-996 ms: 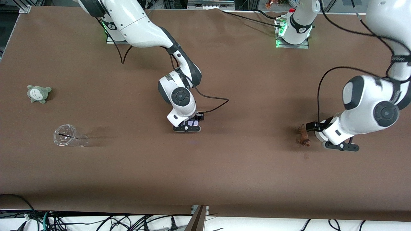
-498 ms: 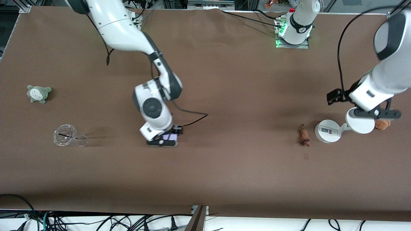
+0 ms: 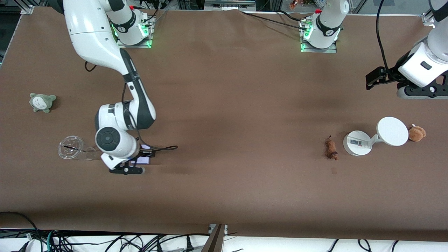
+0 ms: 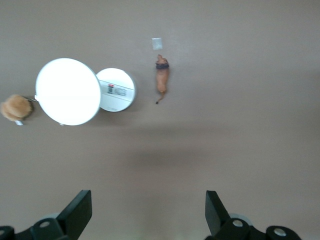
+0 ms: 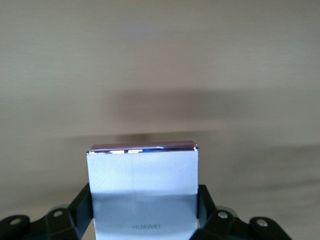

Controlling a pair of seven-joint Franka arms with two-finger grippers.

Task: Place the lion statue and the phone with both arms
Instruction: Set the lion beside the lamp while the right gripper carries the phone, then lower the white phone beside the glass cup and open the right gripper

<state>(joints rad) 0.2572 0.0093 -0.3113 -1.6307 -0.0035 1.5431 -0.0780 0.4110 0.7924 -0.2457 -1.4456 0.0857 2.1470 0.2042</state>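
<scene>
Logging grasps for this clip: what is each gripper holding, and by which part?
The right gripper holds the phone by its two side edges. The left gripper is open and holds nothing.

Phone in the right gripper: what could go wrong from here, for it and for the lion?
1. The right gripper holds the phone by its side edges beside the clear plastic cup standing upright; a drift could knock the cup.
2. The lion statue lies close to the white scale. The open left gripper is up over bare table, so any return could bump the scale.
</scene>
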